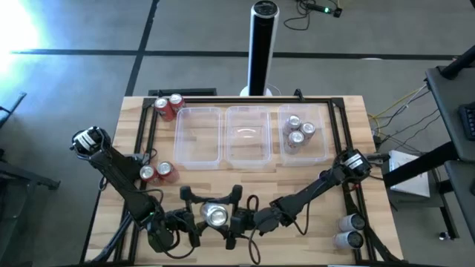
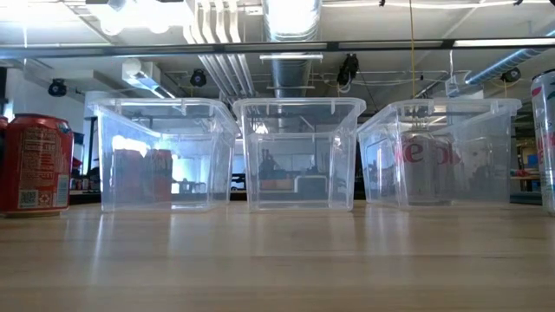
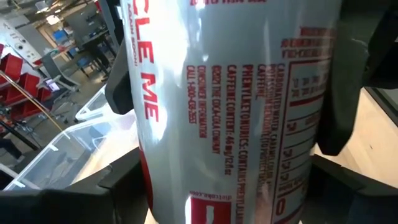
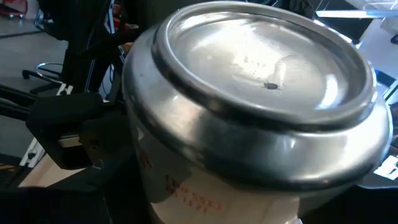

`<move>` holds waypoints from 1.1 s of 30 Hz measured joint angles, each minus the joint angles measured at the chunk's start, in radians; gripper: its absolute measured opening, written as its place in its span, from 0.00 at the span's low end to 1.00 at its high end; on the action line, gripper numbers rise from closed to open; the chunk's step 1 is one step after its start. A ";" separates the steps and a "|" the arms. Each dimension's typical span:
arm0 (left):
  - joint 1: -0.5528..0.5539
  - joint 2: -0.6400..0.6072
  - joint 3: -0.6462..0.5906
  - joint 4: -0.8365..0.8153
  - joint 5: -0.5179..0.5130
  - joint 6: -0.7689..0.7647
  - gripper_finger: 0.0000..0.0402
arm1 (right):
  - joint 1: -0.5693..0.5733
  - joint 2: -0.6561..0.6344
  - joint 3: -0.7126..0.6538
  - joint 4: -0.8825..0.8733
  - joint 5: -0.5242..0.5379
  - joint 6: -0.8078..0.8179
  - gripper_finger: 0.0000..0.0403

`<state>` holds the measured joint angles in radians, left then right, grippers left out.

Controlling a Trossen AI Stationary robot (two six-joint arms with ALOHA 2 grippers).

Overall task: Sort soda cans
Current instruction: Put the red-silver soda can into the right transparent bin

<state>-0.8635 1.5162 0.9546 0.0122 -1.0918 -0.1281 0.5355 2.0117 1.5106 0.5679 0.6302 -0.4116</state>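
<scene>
We see the silver can (image 1: 217, 215) upright between our left gripper (image 1: 191, 219) and right gripper (image 1: 242, 219); which one clasps it, we cannot tell

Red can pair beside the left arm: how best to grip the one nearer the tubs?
Probably from above, round the body of that red can: it stands upright, its twin crowds one side, so close across the free sides.

Two dark jointed arms, white-labelled elbow collars, black cables, dark finger brackets.
</scene>
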 joint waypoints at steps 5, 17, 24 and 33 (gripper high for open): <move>-0.001 -0.001 -0.002 -0.004 0.001 0.013 0.72 | 0.004 -0.009 0.000 -0.004 -0.003 0.021 0.85; 0.011 -0.004 -0.002 -0.017 -0.122 0.293 0.72 | 0.004 -0.137 0.001 -0.361 -0.046 0.447 0.86; 0.099 -0.003 -0.003 -0.092 -0.179 0.540 0.72 | 0.004 -0.185 0.001 -0.741 -0.141 0.842 0.94; 0.177 0.015 -0.003 -0.136 -0.229 0.809 0.72 | -0.002 -0.246 0.005 -1.111 -0.185 1.094 0.95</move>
<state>-0.6860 1.5316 0.9516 -0.1238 -1.3205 0.6805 0.5337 1.7654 1.5151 -0.5435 0.4455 0.6828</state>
